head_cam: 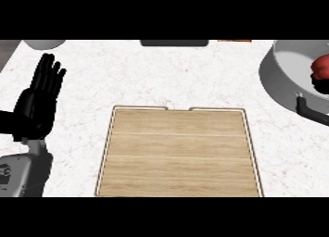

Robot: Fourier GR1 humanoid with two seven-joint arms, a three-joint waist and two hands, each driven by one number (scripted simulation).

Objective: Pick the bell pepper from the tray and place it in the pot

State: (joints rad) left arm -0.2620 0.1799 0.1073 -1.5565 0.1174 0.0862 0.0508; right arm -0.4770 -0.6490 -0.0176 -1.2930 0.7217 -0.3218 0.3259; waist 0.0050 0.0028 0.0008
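The red bell pepper [325,66] is held over the grey pot [283,81], which stands off the far right corner of the wooden tray [179,152]. My left hand [38,99] rests left of the tray, fingers straight and up, holding nothing. Dark fingers of my right hand [324,85] show over the pot just under the pepper, and they grip it

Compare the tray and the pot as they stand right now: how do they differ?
The tray is a flat wooden rectangle with a low rim, lying mid-counter with nothing on it; the pot is round, grey and deep-walled, cut off at the right edge. The pot has the red bell pepper held over it; the tray does not. The pot has a dark handle; the tray has none. Both rest on the white counter.
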